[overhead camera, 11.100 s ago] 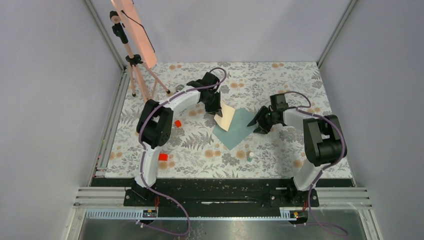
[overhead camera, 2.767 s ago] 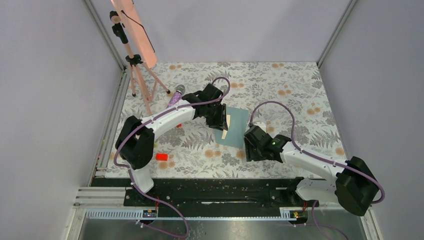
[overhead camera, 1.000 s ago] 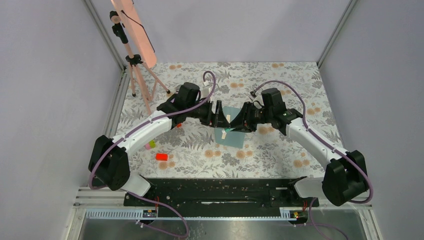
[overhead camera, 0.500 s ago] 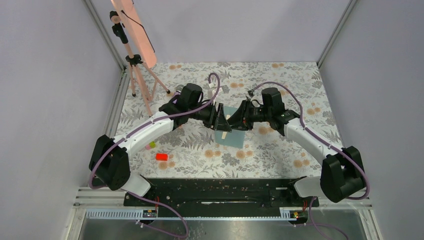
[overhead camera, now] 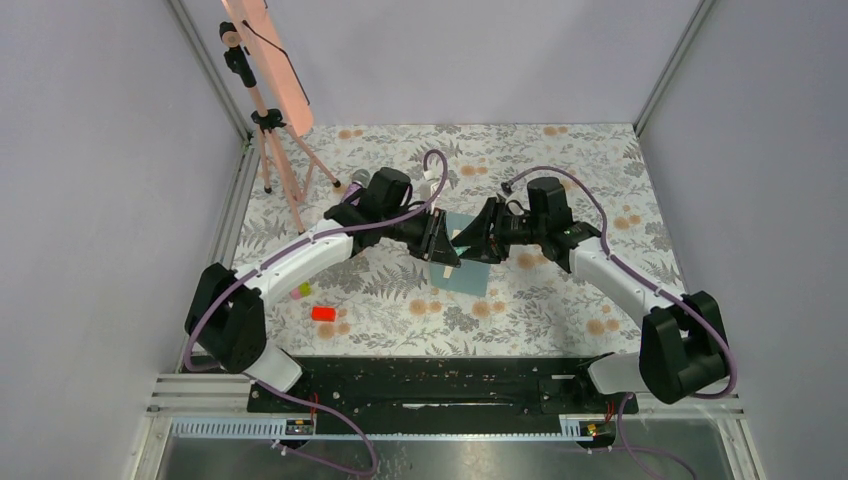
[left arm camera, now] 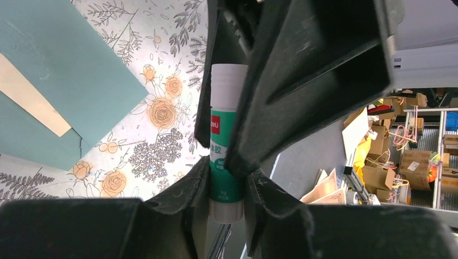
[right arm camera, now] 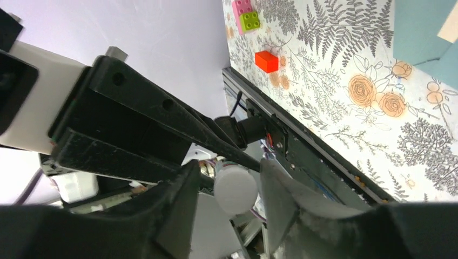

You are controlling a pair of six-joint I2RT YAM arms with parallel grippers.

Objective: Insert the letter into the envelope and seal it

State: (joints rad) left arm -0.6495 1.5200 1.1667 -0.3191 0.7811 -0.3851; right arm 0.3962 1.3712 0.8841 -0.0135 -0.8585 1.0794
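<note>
The teal envelope [overhead camera: 472,276] lies flat mid-table, and the tan letter [overhead camera: 447,268] shows as a strip within its outline. Both also show in the left wrist view, envelope [left arm camera: 70,70] and letter [left arm camera: 32,102]. Above them my two grippers meet tip to tip around a green-and-white glue stick [left arm camera: 226,156]. My left gripper [left arm camera: 227,181] is shut on the stick's lower end. My right gripper [right arm camera: 227,186] stands open around the stick's white round end [right arm camera: 235,190], with a gap on each side. From above, the left gripper [overhead camera: 440,246] and right gripper [overhead camera: 473,240] nearly touch.
A tripod carrying a salmon-pink panel [overhead camera: 268,70] stands at the back left. A red block [overhead camera: 322,313] and a pink-and-green block [overhead camera: 300,290] lie on the floral cloth to the left. The black front rail [right arm camera: 302,145] runs along the near edge.
My left gripper has closed onto the glue stick that the right gripper brought up. The right jaws have widened a little around the stick. The envelope and letter have not moved.
</note>
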